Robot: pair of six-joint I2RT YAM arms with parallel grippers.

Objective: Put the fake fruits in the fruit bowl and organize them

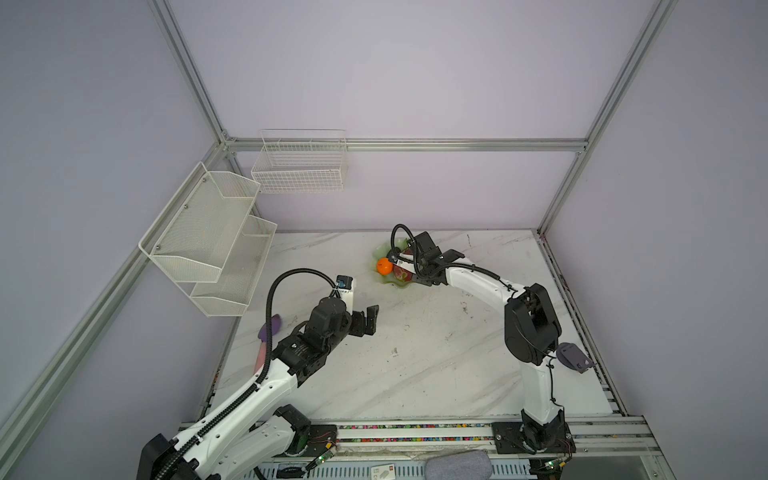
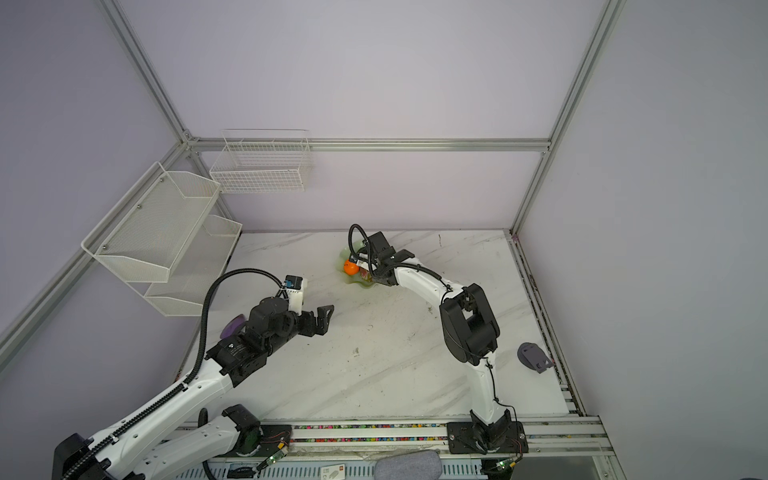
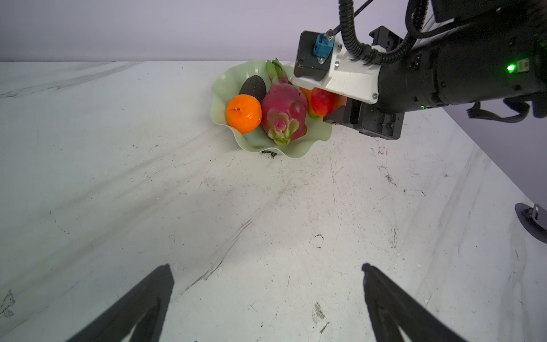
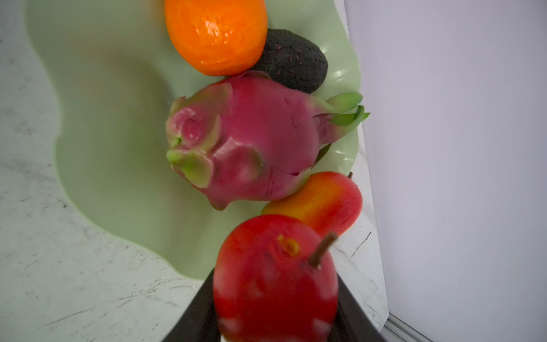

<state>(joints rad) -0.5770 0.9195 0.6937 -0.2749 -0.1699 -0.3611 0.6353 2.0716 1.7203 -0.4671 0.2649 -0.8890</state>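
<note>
My right gripper is closed on a red mango, one finger on each flank, its stem end pointing away from my wrist. I judge the mango hangs just over the rim of the mint-green fruit bowl, which sits near the far edge of the tabletop, about midway along it.

Inside lie the dragon fruit, the orange and the avocado. The second mango leans on the dragon fruit at the rim; I cannot tell whether it is fully inside.

To do this well, I should carry my mango inward to the bare floor on the near-edge side of the dragon fruit. I should lower until it rests, then open slowly, since the bowl is shallow and a bump could roll the rim mango out.

My left gripper hovers wide and empty, well apart.
</note>
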